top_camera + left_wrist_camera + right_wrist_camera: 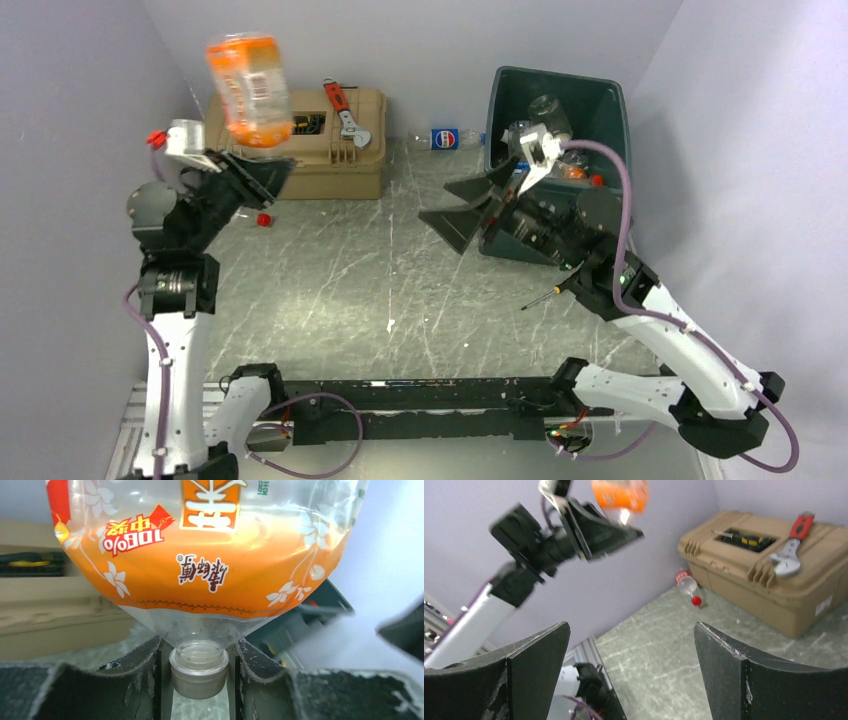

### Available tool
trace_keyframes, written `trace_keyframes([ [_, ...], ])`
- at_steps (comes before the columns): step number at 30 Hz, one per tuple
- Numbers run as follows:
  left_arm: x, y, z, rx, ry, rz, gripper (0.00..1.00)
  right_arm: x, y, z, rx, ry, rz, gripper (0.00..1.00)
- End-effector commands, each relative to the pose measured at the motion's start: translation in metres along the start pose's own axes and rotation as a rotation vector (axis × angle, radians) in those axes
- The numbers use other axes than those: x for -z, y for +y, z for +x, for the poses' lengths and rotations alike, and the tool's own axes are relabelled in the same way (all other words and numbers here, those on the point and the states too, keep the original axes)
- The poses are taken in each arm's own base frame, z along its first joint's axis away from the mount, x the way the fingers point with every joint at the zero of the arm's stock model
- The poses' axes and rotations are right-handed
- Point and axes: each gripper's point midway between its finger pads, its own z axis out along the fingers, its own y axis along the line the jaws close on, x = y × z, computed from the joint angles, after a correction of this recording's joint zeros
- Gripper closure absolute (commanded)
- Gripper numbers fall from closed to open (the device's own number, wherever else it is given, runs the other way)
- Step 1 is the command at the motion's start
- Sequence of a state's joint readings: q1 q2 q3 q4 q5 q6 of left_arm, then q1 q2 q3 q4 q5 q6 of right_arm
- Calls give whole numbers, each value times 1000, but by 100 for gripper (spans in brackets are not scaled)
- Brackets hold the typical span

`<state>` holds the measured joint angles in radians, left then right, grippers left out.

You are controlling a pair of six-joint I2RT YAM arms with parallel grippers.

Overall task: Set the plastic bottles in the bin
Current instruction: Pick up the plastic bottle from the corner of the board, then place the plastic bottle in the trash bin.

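While our left jaws clench the bottle (250, 90) by its neck high above the table (330, 290), our right jaws gape empty by the bin (560, 73); we judge the bottle light, crushable, neck stiffest.

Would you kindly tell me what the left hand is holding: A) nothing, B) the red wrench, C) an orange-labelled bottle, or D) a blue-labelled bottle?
C: the left hand grips the orange-labelled bottle at its cap end, with its fingers on either side.
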<state>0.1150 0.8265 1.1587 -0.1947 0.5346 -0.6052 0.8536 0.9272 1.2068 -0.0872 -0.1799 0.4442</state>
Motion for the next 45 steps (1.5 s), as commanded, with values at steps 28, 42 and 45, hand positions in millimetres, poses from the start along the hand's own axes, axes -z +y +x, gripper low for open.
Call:
trace_keyframes([
  [28,-6,-83,108,-529,117,418,100,-121,3,-40,-58,63,61,19],
  [42,12,-51,78,-423,-42,176,0,-48,-6,-159,161,-215,315,64],
  [45,18,-32,65,-416,-89,59,1,-2,-32,-209,303,-362,556,63],
])
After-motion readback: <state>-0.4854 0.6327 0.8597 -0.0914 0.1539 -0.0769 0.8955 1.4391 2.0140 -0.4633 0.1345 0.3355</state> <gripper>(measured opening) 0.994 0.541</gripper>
